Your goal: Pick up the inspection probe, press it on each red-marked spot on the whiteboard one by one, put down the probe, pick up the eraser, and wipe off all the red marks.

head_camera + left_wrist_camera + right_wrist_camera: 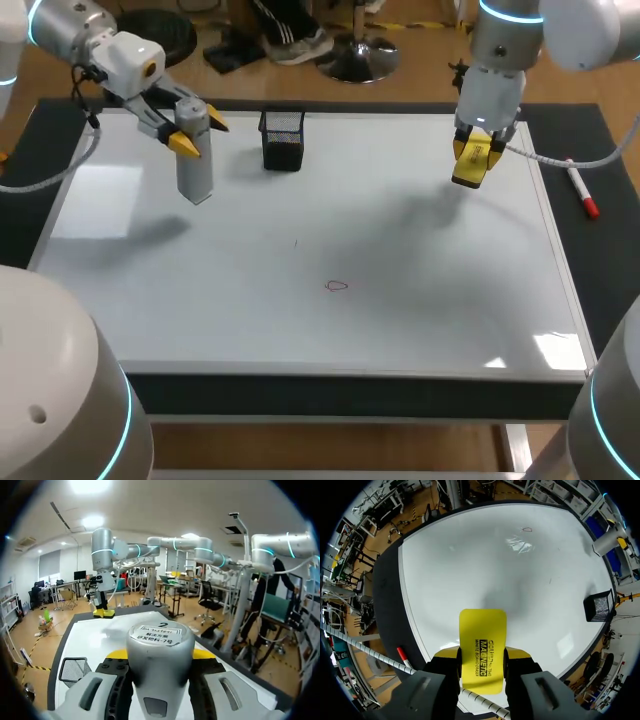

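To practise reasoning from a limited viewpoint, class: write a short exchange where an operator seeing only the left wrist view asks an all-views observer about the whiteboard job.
Operator: My left claw is shut on the probe. Where are the red marks?
Observer: One small red loop near the whiteboard's middle, toward the robot's side.
Operator: What is that yellow thing in the right claw?
Observer: The eraser, clamped from two sides, above the board's far right part.
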